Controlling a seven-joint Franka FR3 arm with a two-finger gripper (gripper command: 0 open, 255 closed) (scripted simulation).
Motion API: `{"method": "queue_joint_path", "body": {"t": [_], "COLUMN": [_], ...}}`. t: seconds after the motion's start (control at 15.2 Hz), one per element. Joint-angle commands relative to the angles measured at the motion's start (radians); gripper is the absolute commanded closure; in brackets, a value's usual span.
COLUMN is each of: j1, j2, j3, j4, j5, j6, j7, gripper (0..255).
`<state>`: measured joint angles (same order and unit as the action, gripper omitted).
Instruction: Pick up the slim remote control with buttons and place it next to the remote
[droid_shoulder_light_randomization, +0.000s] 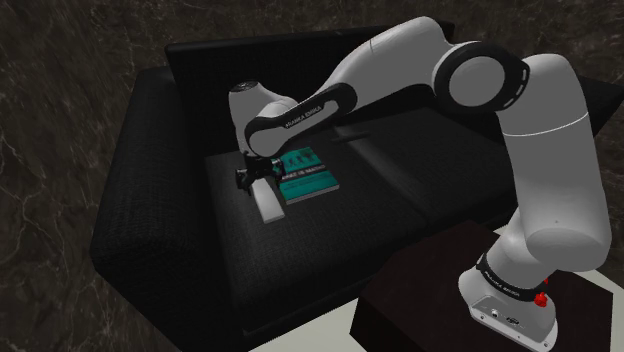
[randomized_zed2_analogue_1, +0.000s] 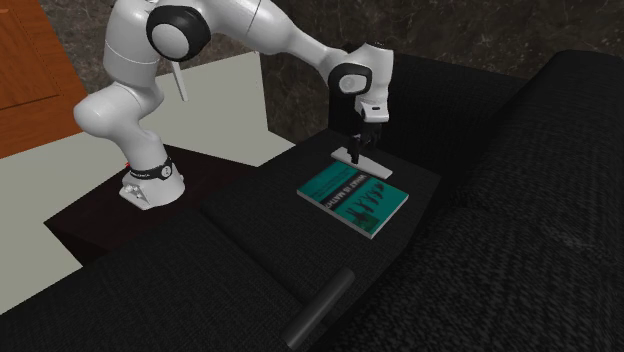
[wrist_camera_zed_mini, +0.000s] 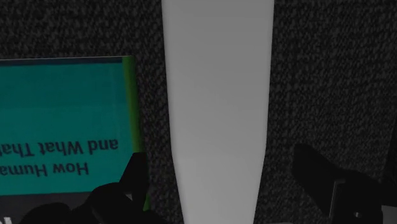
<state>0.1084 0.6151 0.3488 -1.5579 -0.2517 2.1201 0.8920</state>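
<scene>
Smooth grey remote (wrist_camera_zed_mini: 218, 108) lies between parted fingers (wrist_camera_zed_mini: 315, 175) on coarse-woven cushion (wrist_camera_zed_mini: 331, 70).

Slim white remote (wrist_camera_zed_mini: 219, 95) cut off at both ends in the wrist view, buttons not discernible, teal book (wrist_camera_zed_mini: 63, 121) cropped at the edge, title partly cut off

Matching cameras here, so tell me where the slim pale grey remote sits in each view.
Shoulder view: the slim pale grey slab-shaped remote lies left of centre, under the black two-finger tool.
Second exterior view: remote right of centre, in the upper half.
Wrist view: remote straddled by the open tool.
Shared landmark: the teal rectangular book lying beside it.
</scene>
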Motion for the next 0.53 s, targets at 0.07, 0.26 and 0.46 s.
{"method": "queue_joint_path", "body": {"t": [0.07, 0.26, 0.46], "j1": [0.005, 0.007, 0.007], "j2": [0.025, 0.036, 0.036], "j3": [-0.006, -0.009, -0.009], "j4": [-0.005, -0.01, -0.009], "j5": [-0.009, -0.013, -0.013], "j6": [0.03, 0.045, 0.045], "j7": [0.008, 0.01, 0.01], "gripper": [0, 0, 0]}}
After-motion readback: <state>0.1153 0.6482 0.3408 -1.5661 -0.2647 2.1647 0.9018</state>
